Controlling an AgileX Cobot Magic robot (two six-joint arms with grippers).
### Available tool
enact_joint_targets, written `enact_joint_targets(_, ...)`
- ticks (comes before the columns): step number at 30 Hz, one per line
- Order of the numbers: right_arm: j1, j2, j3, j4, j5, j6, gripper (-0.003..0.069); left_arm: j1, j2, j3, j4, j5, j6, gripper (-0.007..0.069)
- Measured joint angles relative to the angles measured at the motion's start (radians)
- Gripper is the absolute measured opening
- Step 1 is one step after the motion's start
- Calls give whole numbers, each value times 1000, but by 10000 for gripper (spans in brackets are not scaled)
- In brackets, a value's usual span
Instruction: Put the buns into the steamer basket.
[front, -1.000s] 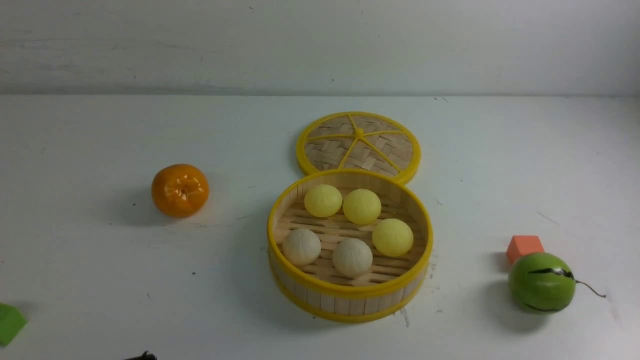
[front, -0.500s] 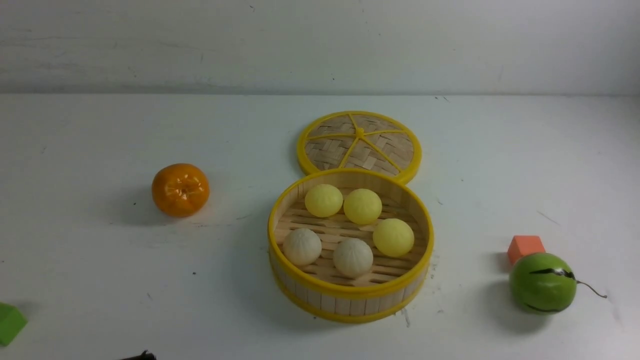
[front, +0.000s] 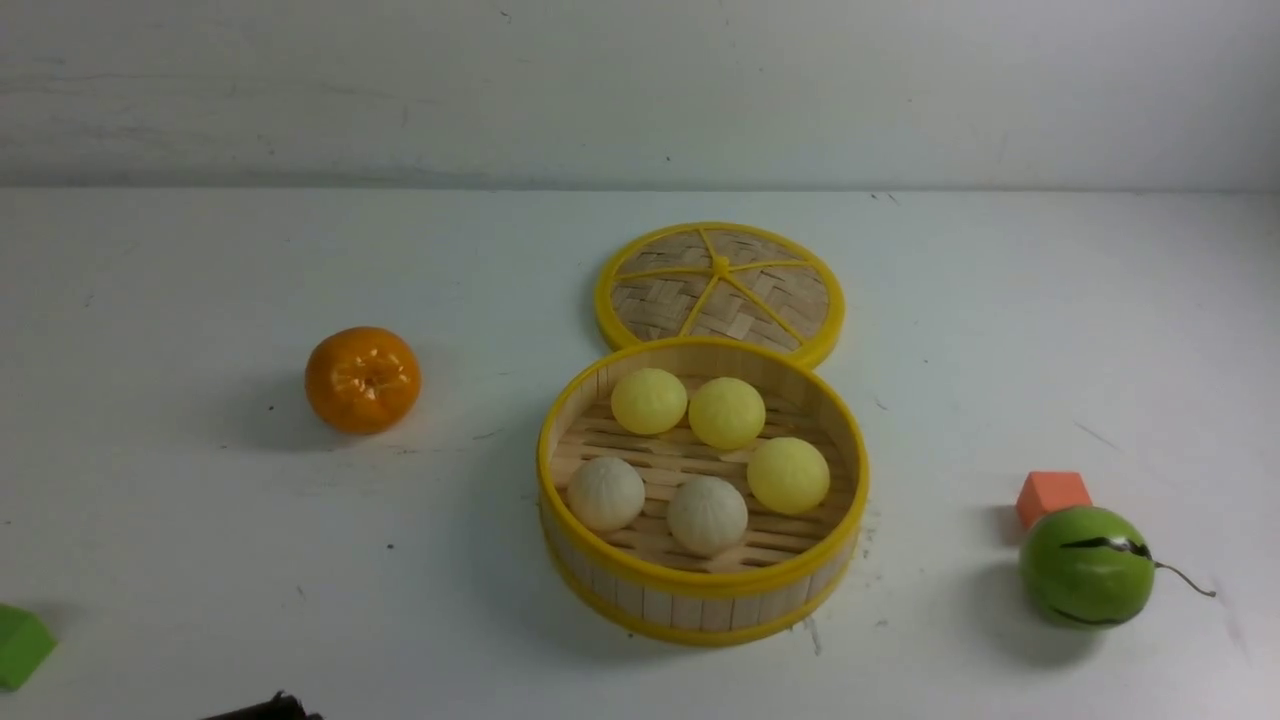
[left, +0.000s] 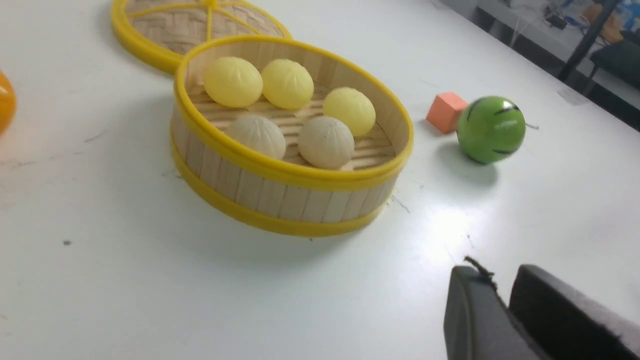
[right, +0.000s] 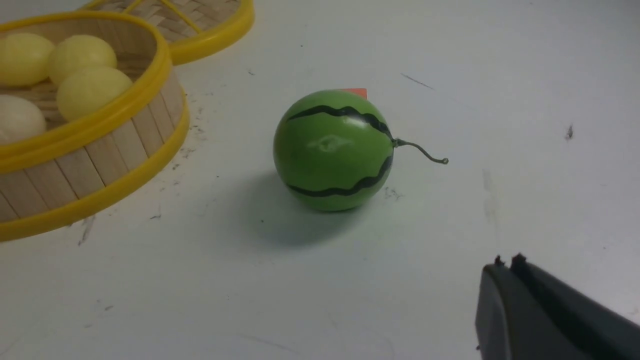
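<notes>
1. Front view: all five buns (front: 726, 412) are seen resting on the slatted floor of the steamer basket (front: 700, 605), three yellow toward the back and two off-white toward the front. None is left on the bench (front: 200, 270), so the task is judged finished. The lid (front: 720, 290) lies just behind the basket.

2. Left wrist view: the left tool (left: 502, 305) is seen well above the bench, apart from the basket (left: 280, 200), with its jaws nearly together and nothing between them. A careless sweep toward the wall could shove the basket and roll the buns (left: 287, 84).

3. Right wrist view: the right tool (right: 505, 292) is shut and empty, near the green ball (right: 332, 150). That ball could be knocked rolling if brushed.
</notes>
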Motion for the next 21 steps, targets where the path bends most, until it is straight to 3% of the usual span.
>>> enact_joint_targets(5,-1,0,0,-2,0,0,-6,162,-123,123,-28,-190,-89,111)
enact_joint_targets(8,-1,0,0,-2,0,0,-3,344,-235,177,20,-167,-162,60)
enact_joint_targets(9,-1,0,0,-2,0,0,-3,354,-242,178,27,-167,-166,55)
enact_joint_targets(11,-1,0,0,-3,0,0,0,455,-333,181,132,-45,-218,-11)
enact_joint_targets(14,-1,0,0,-3,0,0,1,520,-369,181,213,110,-261,-13)
enact_joint_targets(15,-1,0,-1,-3,1,0,3,557,-376,185,253,242,-290,-13)
enact_joint_targets(21,-1,0,-1,-3,1,0,6,571,-376,189,264,317,-308,-13)
